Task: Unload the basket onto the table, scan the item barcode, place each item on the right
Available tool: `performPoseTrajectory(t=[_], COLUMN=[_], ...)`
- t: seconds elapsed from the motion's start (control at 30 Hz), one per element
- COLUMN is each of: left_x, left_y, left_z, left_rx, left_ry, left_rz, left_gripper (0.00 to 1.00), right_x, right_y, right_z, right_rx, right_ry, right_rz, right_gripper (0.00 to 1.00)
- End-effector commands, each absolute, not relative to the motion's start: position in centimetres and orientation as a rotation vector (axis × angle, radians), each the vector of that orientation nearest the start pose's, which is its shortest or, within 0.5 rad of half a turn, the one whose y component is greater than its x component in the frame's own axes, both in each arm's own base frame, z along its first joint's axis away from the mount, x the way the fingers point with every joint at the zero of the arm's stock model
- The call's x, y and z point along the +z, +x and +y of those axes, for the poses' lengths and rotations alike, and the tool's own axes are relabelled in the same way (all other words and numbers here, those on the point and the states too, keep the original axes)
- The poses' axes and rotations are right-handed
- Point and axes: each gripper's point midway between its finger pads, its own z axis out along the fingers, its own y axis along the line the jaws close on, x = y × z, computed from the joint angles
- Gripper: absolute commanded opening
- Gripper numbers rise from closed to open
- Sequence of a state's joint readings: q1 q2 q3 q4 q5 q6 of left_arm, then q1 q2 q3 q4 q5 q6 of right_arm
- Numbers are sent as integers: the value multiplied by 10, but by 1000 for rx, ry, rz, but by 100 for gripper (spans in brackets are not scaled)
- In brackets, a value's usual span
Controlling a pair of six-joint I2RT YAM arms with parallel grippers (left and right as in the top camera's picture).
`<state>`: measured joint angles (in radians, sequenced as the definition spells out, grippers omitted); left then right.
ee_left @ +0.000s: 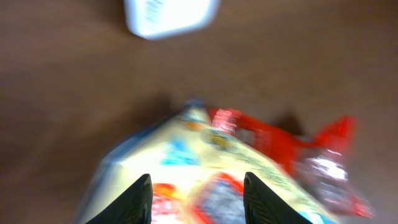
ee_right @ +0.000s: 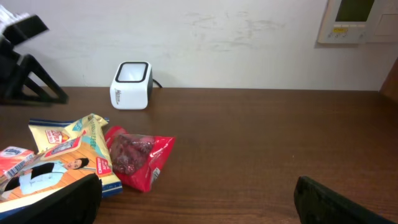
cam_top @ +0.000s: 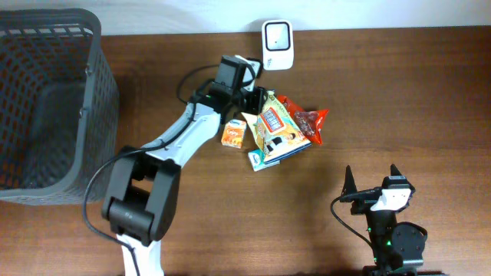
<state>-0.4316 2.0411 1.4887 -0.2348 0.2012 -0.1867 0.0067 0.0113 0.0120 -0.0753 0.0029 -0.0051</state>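
Note:
The white barcode scanner point(cam_top: 276, 34) stands at the table's back edge and also shows as the scanner point(ee_left: 171, 15) and the scanner point(ee_right: 131, 85). A yellow snack bag point(cam_top: 280, 130) lies flat in front of it, partly over a red packet point(cam_top: 311, 121). My left gripper point(cam_top: 257, 100) hovers over the bag's back end. In the blurred left wrist view the left gripper point(ee_left: 198, 199) has its fingers apart above the bag point(ee_left: 186, 155), gripping nothing, with the red packet point(ee_left: 311, 162) to its right. My right gripper point(cam_top: 372, 188) rests open near the front right, holding nothing.
A small orange box point(cam_top: 233, 133) and a teal-edged pack point(cam_top: 259, 160) lie beside the bag. A dark mesh basket point(cam_top: 46, 100) fills the left side. In the right wrist view, the bag point(ee_right: 62, 149) and red packet point(ee_right: 137, 155) lie left of the right gripper point(ee_right: 199, 208).

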Motion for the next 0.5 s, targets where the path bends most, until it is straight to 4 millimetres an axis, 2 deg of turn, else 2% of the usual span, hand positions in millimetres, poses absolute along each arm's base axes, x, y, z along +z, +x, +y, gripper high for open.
performPoseTrajectory(t=[0.0,0.1,0.17,0.3,0.4,0.47], left_x=[185,208,220,240,244,236], left_y=[503,488,477,460,447,440], left_z=[-226,-231,-237,-230,-218,-211], left_rx=[-269,-328,-389,-364,-339,-334], left_ry=[407,437,472,531,538,531], left_rz=[2178,2160,2151,2135,2174,2226], left_gripper=[46,47,52,58,55,54], right_x=[154,154,154,154,154,154], right_y=[246,246,246,246,246,246], right_z=[2,2,2,2,2,2], right_rx=[-6,-6,-6,-6,-6,-6], right_ry=[-13,-13,-13,-13,-13,-13], right_rz=[1656,1656,1656,1656,1656,1656], right_gripper=[98,98,98,98,98,98])
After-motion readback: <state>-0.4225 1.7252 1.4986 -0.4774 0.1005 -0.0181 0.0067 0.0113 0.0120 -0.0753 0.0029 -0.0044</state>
